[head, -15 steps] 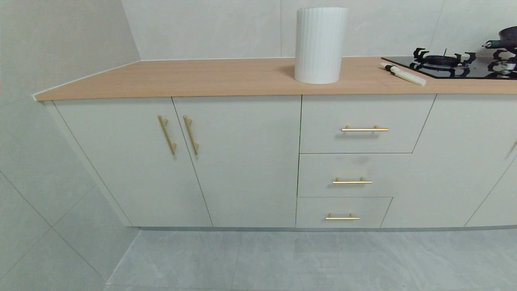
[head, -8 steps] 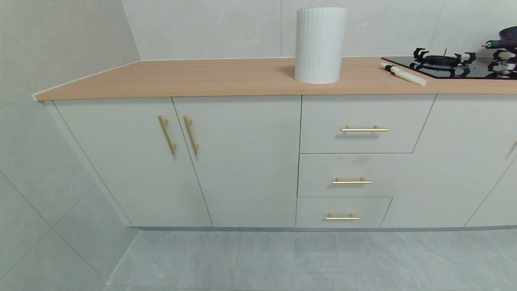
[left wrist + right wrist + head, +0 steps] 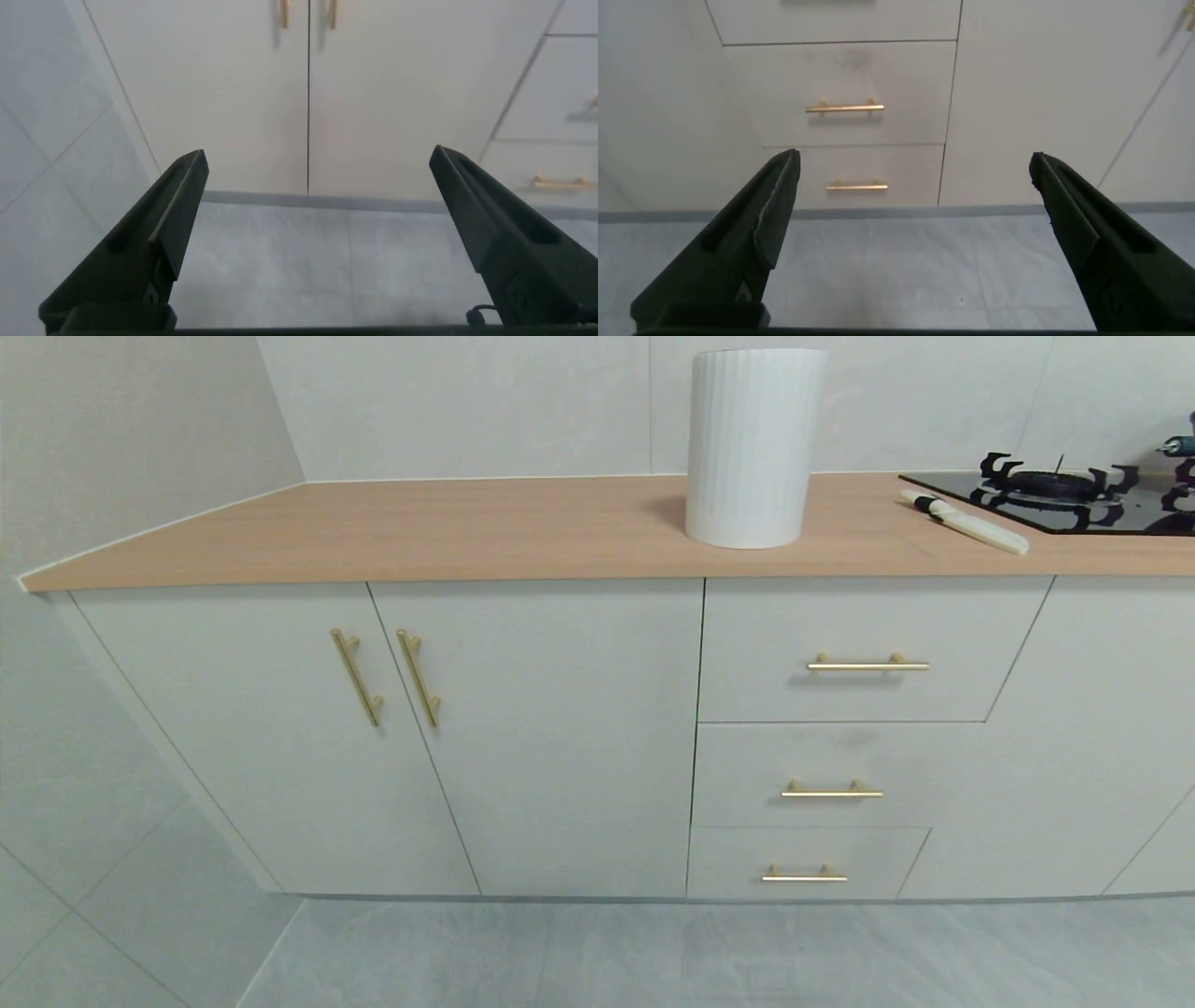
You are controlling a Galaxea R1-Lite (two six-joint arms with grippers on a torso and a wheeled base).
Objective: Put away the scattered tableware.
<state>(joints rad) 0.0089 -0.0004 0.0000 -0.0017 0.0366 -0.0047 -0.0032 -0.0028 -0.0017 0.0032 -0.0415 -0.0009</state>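
Observation:
A white-bladed knife with a dark handle band [image 3: 966, 522] lies on the wooden countertop [image 3: 448, 527], right beside the hob. To its left on the counter stands a tall white ribbed cylinder holder [image 3: 754, 446]. My left gripper [image 3: 313, 159] hangs low over the floor in front of the double cabinet doors, open with nothing between its fingers. My right gripper [image 3: 913, 159] hangs low before the lower drawers, open and empty as well.
A black gas hob [image 3: 1060, 497] sits at the counter's right end. Below are two cabinet doors with gold handles [image 3: 387, 677] and three drawers [image 3: 840, 663]. A tiled wall closes the left side. Grey floor tiles [image 3: 597, 957] lie in front.
The whole head picture has shifted: the cabinet looks nearer and lower in view, so the camera has moved closer. Nothing on the counter has moved.

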